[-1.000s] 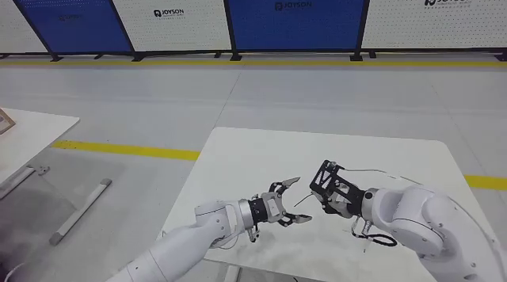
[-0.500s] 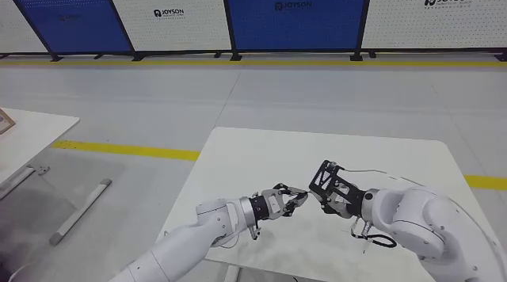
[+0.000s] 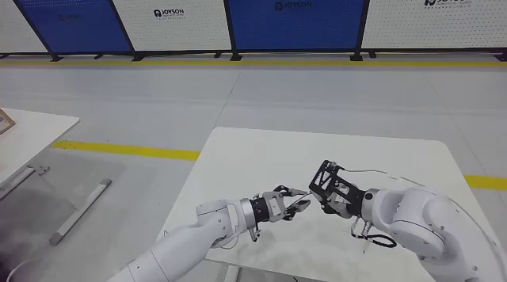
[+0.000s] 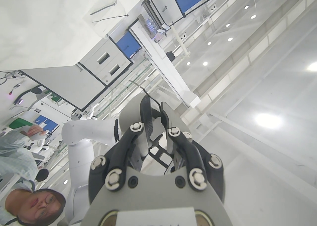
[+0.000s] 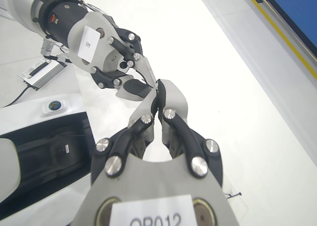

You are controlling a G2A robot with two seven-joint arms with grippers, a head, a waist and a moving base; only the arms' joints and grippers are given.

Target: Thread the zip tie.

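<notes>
A thin black zip tie (image 3: 305,197) spans the short gap between my two grippers above the white table (image 3: 261,155). My left gripper (image 3: 295,200) is slightly open around one end of it. In the left wrist view the strand (image 4: 145,92) sticks out past the left gripper (image 4: 153,104). My right gripper (image 3: 314,195) faces it tip to tip and is shut on the other end. In the right wrist view a short black tip (image 5: 158,81) pokes out of the right gripper (image 5: 158,89), with the left gripper (image 5: 149,88) touching close beside it.
A clear flat tray with spare zip ties (image 4: 106,17) lies on the table beyond the grippers, also seen near the right wrist (image 5: 235,196). A grey box with a cable (image 5: 39,73) sits off the table's near edge. The table's far half is bare.
One second ago my left gripper stood open a little short of the right one. It has moved in and shut on the zip tie, then opened a little again. The right gripper has held still.
</notes>
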